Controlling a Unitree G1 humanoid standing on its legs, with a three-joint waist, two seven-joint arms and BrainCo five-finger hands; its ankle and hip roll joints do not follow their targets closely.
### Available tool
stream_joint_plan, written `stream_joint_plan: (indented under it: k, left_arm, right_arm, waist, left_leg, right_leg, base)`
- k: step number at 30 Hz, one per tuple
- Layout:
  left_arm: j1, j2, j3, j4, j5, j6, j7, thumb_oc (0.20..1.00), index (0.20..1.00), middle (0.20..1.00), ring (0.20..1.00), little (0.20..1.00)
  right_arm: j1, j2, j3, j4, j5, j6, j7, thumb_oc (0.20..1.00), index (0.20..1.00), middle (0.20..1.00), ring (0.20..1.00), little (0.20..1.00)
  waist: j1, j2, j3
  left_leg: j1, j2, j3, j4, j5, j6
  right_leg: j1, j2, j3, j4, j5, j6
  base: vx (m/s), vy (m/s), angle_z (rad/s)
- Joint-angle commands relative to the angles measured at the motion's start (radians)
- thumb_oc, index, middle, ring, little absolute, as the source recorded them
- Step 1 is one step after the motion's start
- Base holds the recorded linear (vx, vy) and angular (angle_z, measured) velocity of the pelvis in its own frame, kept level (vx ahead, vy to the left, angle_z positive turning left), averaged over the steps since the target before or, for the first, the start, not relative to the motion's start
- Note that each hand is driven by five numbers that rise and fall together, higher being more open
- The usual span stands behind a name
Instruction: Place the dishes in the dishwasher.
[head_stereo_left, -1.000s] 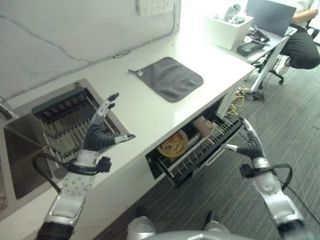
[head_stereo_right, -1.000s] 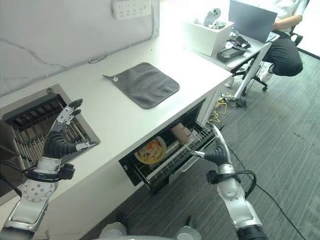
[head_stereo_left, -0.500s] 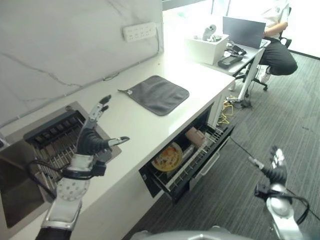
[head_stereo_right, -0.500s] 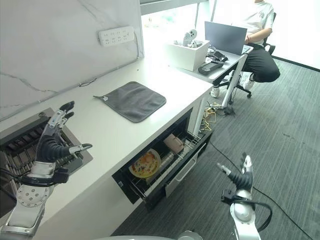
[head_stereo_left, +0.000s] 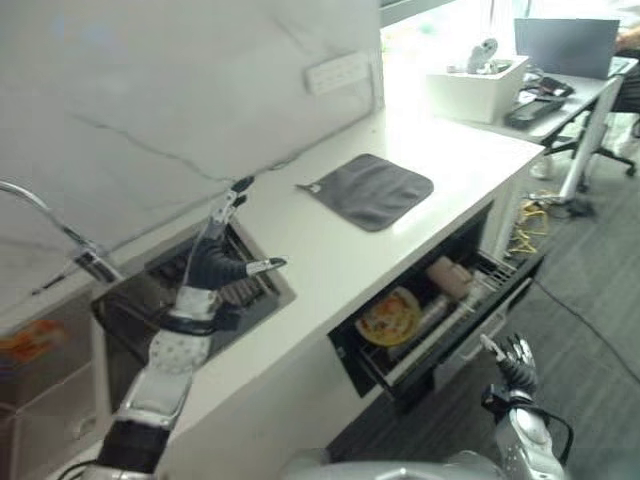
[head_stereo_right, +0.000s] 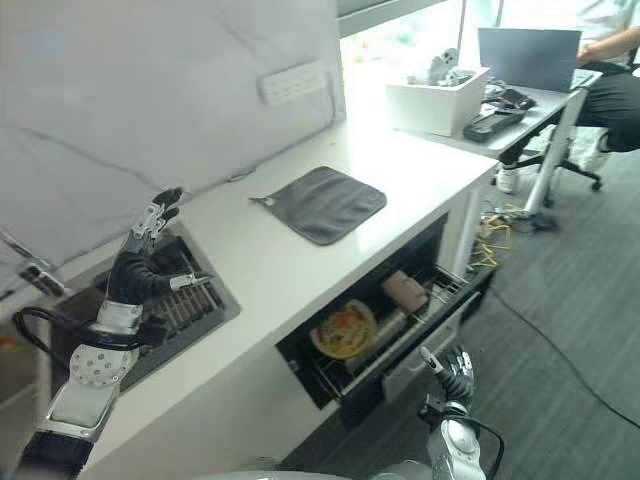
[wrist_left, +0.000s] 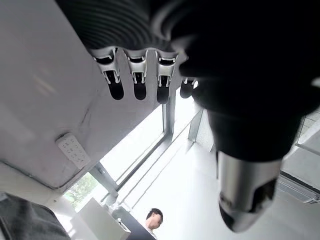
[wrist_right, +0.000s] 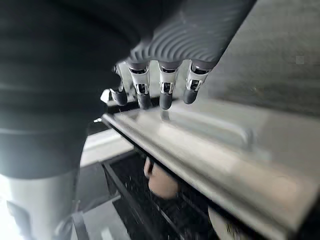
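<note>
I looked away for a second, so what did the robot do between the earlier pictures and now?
The right hand has drawn back from the drawer's front edge, where it was a second ago, and now hangs lower in front of the open dishwasher drawer, fingers straight. The left hand stays raised and open above the sink. The plate, cup and grey cloth have not moved.

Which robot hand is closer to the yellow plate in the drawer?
Right. The right hand hangs low in front of the open drawer holding the yellow plate; the left hand is up over the sink rack.
</note>
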Motion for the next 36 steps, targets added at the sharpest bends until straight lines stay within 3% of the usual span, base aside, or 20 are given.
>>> stream_joint_plan:
  k: [1, 8, 17, 29, 36]
  left_arm:
    - [-0.039, -0.03, 0.011, -0.061, 0.024, 0.006, 0.042, 1.0, 1.0, 1.0, 1.0, 1.0]
    - [-0.018, -0.055, -0.027, -0.082, 0.062, 0.017, 0.074, 1.0, 1.0, 1.0, 1.0, 1.0]
    - [0.047, -0.04, -0.026, -0.097, 0.048, -0.004, 0.07, 1.0, 1.0, 1.0, 1.0, 1.0]
    - [0.091, 0.003, -0.007, -0.136, 0.066, -0.032, 0.045, 1.0, 1.0, 1.0, 1.0, 1.0]
    - [0.107, 0.053, 0.014, -0.159, 0.055, -0.048, 0.005, 1.0, 1.0, 1.0, 1.0, 1.0]
  right_arm:
    - [-0.059, -0.026, -0.025, -0.01, 0.036, -0.043, 0.063, 1.0, 1.0, 1.0, 1.0, 1.0]
    - [-0.126, -0.064, -0.003, 0.076, 0.069, -0.002, 0.171, 1.0, 1.0, 1.0, 1.0, 1.0]
    - [-0.193, -0.088, 0.045, 0.083, 0.077, 0.027, 0.211, 1.0, 1.0, 1.0, 1.0, 1.0]
    - [-0.289, -0.099, 0.056, 0.083, 0.058, 0.035, 0.229, 1.0, 1.0, 1.0, 1.0, 1.0]
    - [-0.344, -0.099, 0.089, 0.056, 0.024, 0.033, 0.248, 1.0, 1.0, 1.0, 1.0, 1.0]
  waist:
    - [-0.001, 0.043, 0.056]
    - [0.048, 0.102, 0.058]
    - [0.1, 0.135, 0.045]
    - [0.169, 0.127, 0.035]
    - [0.214, 0.104, 0.026]
  left_leg:
    - [0.089, -0.081, 0.022, -0.035, -0.059, 0.128]
    - [0.041, -0.107, 0.001, 0.067, -0.091, 0.142]
    - [0.036, -0.136, -0.03, 0.043, -0.064, 0.148]
    - [0.048, -0.156, -0.07, -0.002, -0.037, 0.154]
    - [0.055, -0.17, -0.112, -0.018, -0.032, 0.156]
  right_leg:
    - [-0.025, 0.0, -0.016, 0.343, 0.002, -0.041]
    - [-0.009, -0.077, -0.031, 0.462, -0.065, -0.083]
    - [0.037, -0.087, -0.048, 0.444, -0.052, -0.099]
    - [0.098, -0.08, -0.106, 0.382, -0.006, -0.096]
    - [0.139, -0.069, -0.143, 0.335, 0.02, -0.088]
  base:
    - [0.07, 0.147, 0.31]
    - [0.06, 0.121, 0.22]
    - [0.08, 0.077, 0.06]
    - [0.06, 0.025, 0.13]
    - [0.1, 0.003, 0.19]
